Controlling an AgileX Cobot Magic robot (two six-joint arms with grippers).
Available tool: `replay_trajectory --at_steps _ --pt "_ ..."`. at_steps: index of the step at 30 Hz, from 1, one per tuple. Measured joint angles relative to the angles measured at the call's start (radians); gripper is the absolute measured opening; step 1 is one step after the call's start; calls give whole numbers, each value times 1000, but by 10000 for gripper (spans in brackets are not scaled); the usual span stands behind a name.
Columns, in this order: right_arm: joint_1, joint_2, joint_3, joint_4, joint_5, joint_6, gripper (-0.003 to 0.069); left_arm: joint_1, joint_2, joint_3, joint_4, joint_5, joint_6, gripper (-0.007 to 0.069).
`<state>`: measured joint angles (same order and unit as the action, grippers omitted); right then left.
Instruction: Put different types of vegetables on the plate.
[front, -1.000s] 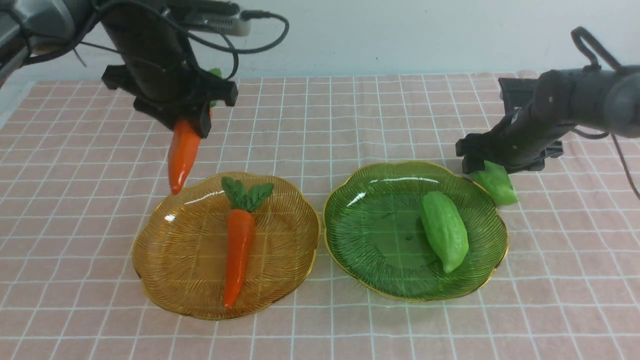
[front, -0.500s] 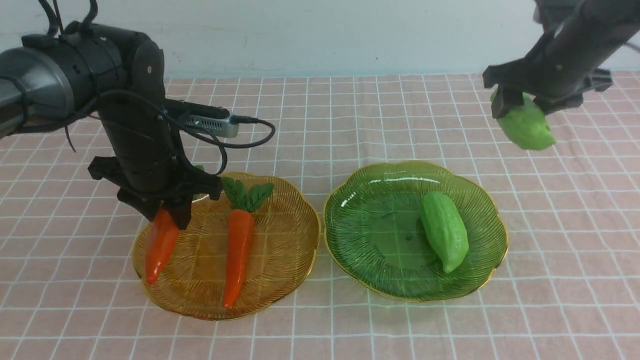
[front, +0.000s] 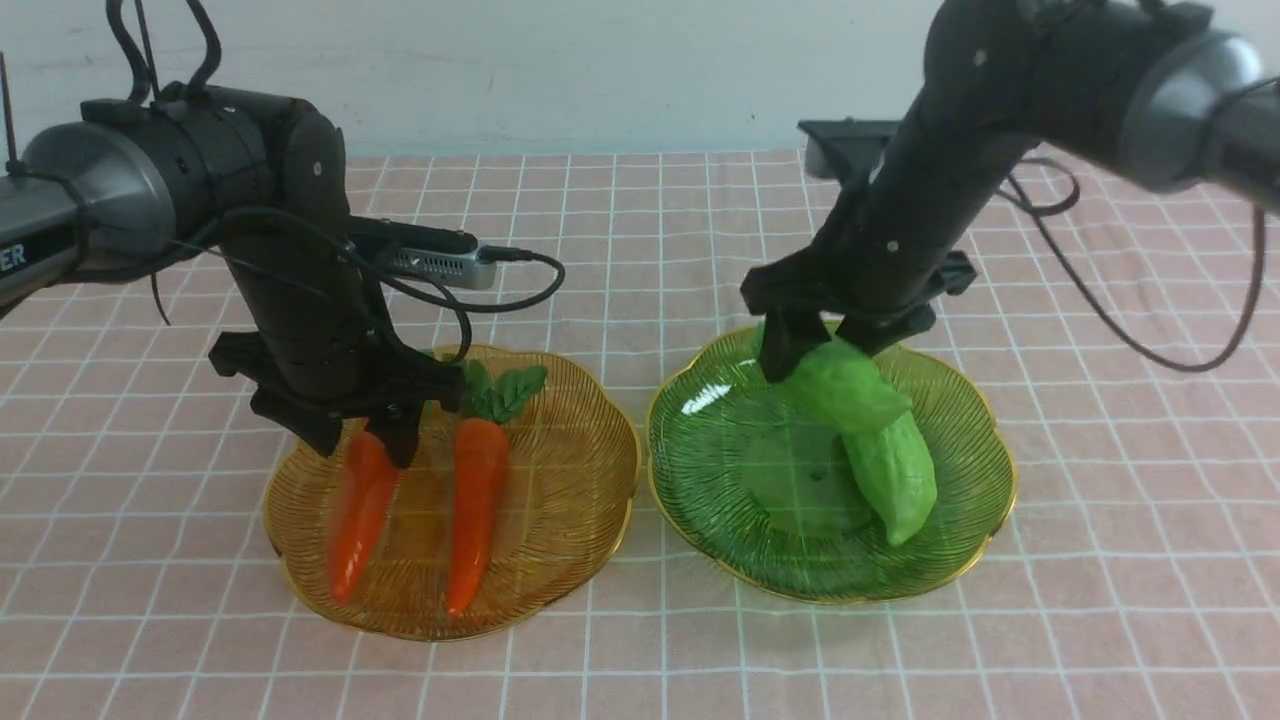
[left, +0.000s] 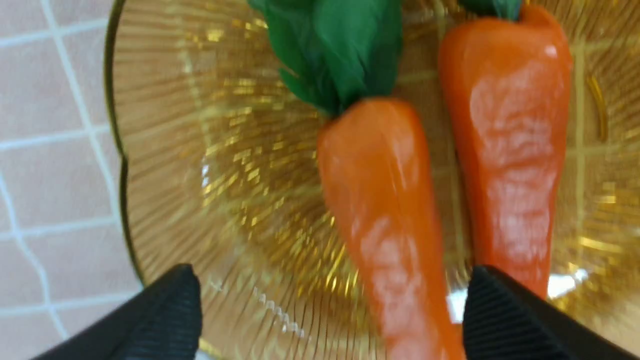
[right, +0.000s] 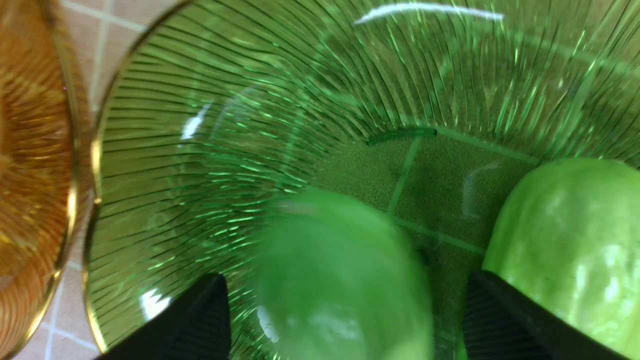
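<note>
my left gripper (front: 362, 445) wide, carrot (front: 358, 520) loose below | my right gripper (front: 825, 352) wide, gourd (front: 845, 385) loose below | i should lift both straight up, nudging nothing

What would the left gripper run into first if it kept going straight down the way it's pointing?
Most likely the carrot lying between the open fingers of the left gripper, with the amber plate right beneath it; the exact gap is unclear.

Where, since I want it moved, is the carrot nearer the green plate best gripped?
Probably across its thick orange shoulder just below the leaves, coming straight down from above: the carrot lies flat on the amber plate, and its tip tapers too thin.
</note>
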<state>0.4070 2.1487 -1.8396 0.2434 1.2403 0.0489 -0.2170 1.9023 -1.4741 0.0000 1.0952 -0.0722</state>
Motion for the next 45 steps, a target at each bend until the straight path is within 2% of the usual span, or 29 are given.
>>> replay_trajectory --at_steps 2,5,8,10,11,14,17,19,20,23,27,31,38,45 --pt "0 8 0 -1 -1 7 582 0 0 -25 0 60 1 653" --pt "0 6 -15 -14 -2 -2 584 0 -2 -54 5 100 3 605" --pt "0 -27 -21 -42 -3 -4 554 0 -35 -80 0 108 15 383" --pt "0 -73 -21 -65 -3 -4 514 0 -91 -82 0 108 28 203" --pt "0 -113 -21 -86 -3 -4 471 0 -136 -82 0 113 32 87" --pt "0 -326 7 -132 -2 16 283 0 -290 -61 0 124 38 11" --pt "-2 -573 85 -144 2 43 81 0 -566 65 0 121 39 -3" --pt "-2 -751 189 -147 -19 48 11 0 -723 174 0 64 41 -3" --pt "-2 -860 273 -150 -81 54 -3 0 -797 219 0 33 40 -3" --pt "-2 -1142 539 -174 -336 61 -15 0 -1024 414 -15 -107 40 -3" --pt "-2 -1487 923 -204 -759 61 -15 0 -1374 678 -25 -328 26 -3" --pt "-2 -1777 1221 -218 -1058 65 -15 0 -1561 846 -26 -429 -19 -3" --pt "-2 -2020 1418 -211 -1224 79 -15 0 -1695 996 -40 -449 -70 -3" --pt "-2 -2159 1475 -223 -1278 39 -15 0 -1734 1040 -47 -454 -76 -3"
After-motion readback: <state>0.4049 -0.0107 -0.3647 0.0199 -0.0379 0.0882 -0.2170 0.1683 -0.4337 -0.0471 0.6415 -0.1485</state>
